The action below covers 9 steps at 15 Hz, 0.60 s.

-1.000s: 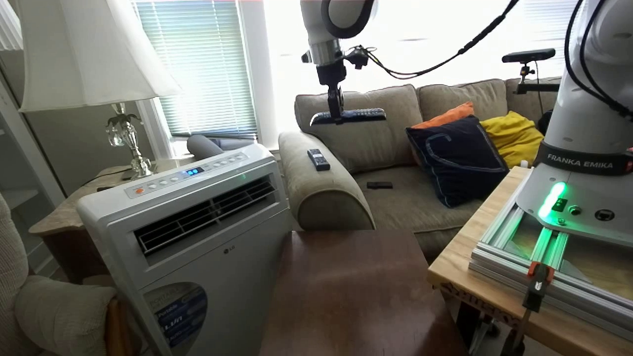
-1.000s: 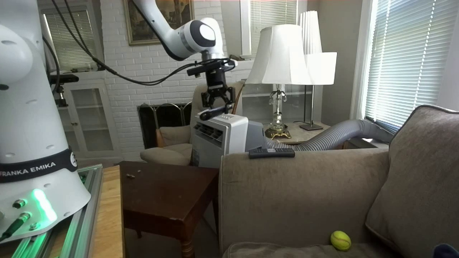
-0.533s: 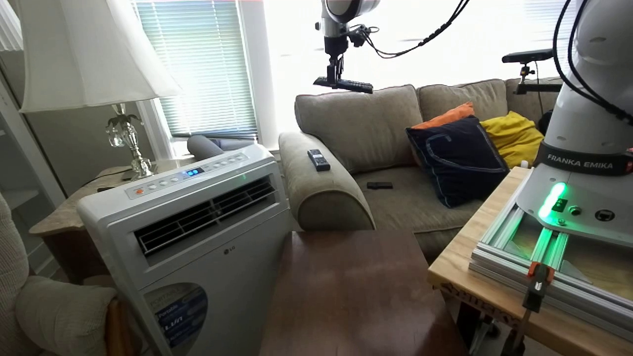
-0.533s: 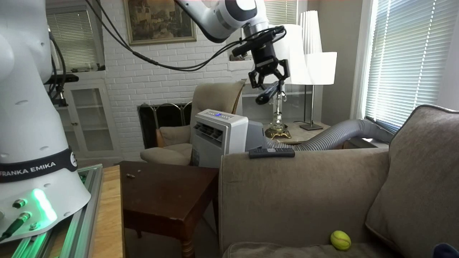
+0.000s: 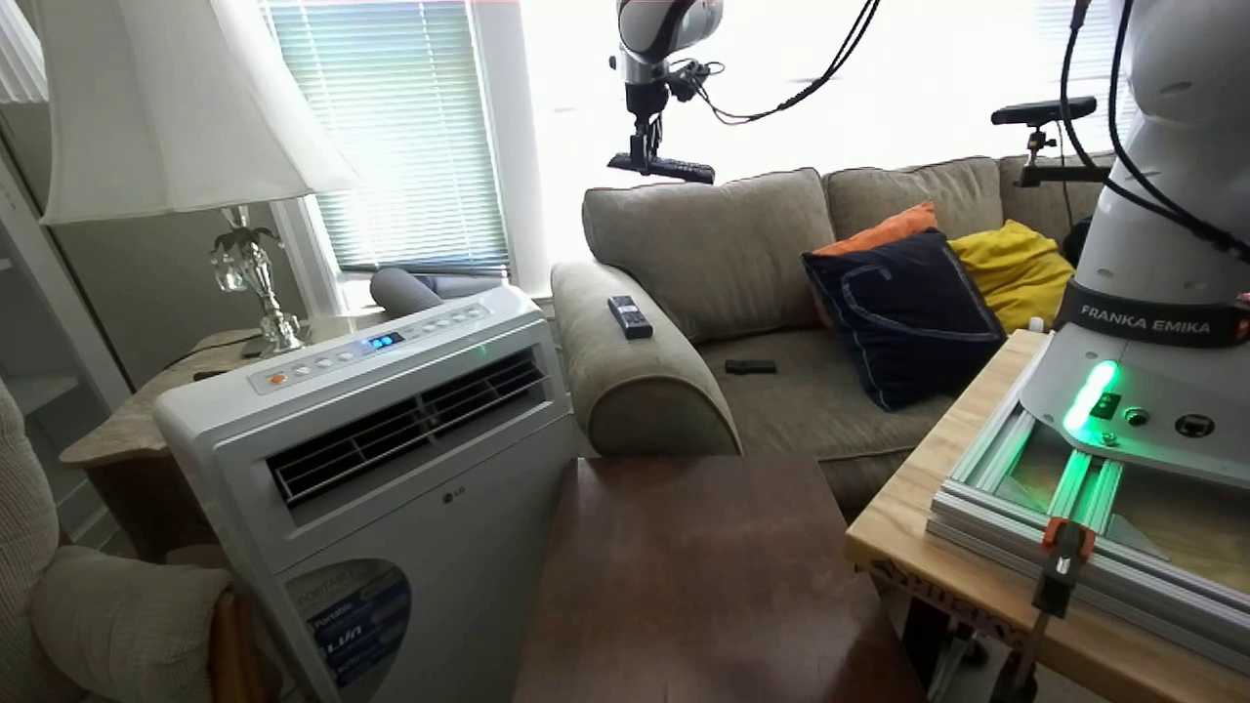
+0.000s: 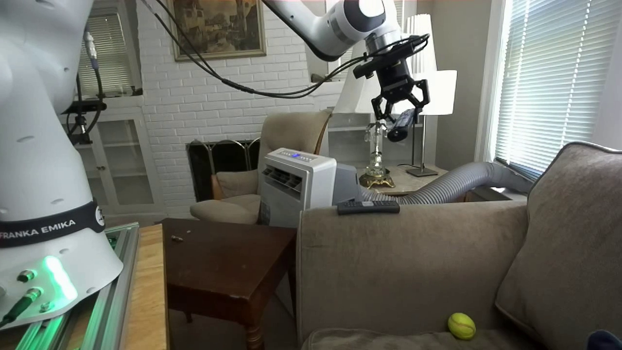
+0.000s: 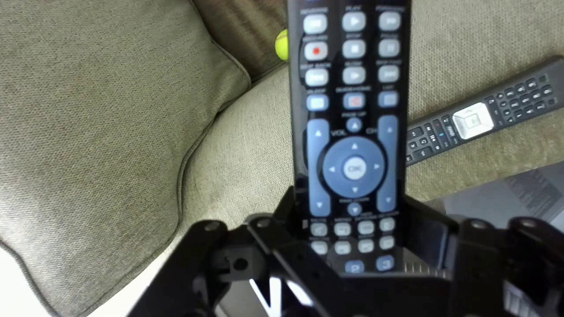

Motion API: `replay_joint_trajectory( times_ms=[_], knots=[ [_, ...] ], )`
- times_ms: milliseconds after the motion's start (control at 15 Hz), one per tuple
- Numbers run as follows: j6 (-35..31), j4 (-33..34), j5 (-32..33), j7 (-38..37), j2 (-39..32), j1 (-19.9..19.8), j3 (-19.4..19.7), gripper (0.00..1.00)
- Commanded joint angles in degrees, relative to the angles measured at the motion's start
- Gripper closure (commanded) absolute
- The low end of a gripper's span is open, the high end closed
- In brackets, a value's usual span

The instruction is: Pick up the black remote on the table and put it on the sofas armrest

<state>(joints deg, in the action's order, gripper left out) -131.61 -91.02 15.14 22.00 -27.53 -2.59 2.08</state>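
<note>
The black remote (image 7: 354, 132), with rows of bluish-grey buttons, is held in my gripper (image 7: 348, 213), a finger on each of its long sides. In both exterior views my gripper (image 5: 645, 156) (image 6: 401, 114) and the black remote (image 5: 684, 170) (image 6: 401, 127) are in the air, well above the sofa's armrest (image 5: 654, 391) (image 6: 413, 262). The grey-beige armrest shows beneath it in the wrist view (image 7: 246, 145). The dark brown table (image 5: 684, 586) (image 6: 228, 248) stands in front of the sofa. The remote's lower end is hidden by the gripper in the wrist view.
Another dark remote (image 5: 630, 317) (image 6: 368, 207) (image 7: 506, 101) lies on the armrest. A small dark remote (image 5: 750, 366) lies on the seat. A white air conditioner (image 5: 391, 469) and a lamp (image 5: 186, 107) stand beside the armrest. A tennis ball (image 6: 461, 326) and cushions (image 5: 903, 312) are on the sofa.
The arm has lifted and carried the black remote higher. In an exterior view it has swung right, to the armrest side. The grip has stayed shut.
</note>
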Motion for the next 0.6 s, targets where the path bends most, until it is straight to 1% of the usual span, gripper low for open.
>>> replay_joint_trajectory(
  times_ms=[0,133,200,267,333,400,467,533],
  knots=[
    [0.3,0.4,0.2,-0.1,-0.2,-0.3,-0.4,0.49],
    [0.3,0.5,0.2,-0.1,-0.2,-0.3,-0.4,0.49],
    [2.3,-0.6,-1.7,0.8,0.4,-1.2,-0.9,0.74],
    [1.4,0.4,-2.0,1.2,-0.6,-1.6,-1.0,0.74],
    [2.0,2.8,-3.5,3.9,-2.5,-2.9,-1.7,0.74],
    [1.6,5.1,-3.8,4.3,-4.3,-3.5,-1.4,0.74],
    [3.1,8.7,-3.5,6.2,-6.4,-4.1,-1.2,0.74],
    [3.4,10.9,-3.0,8.9,-7.8,-4.8,-1.4,0.74]
  ],
)
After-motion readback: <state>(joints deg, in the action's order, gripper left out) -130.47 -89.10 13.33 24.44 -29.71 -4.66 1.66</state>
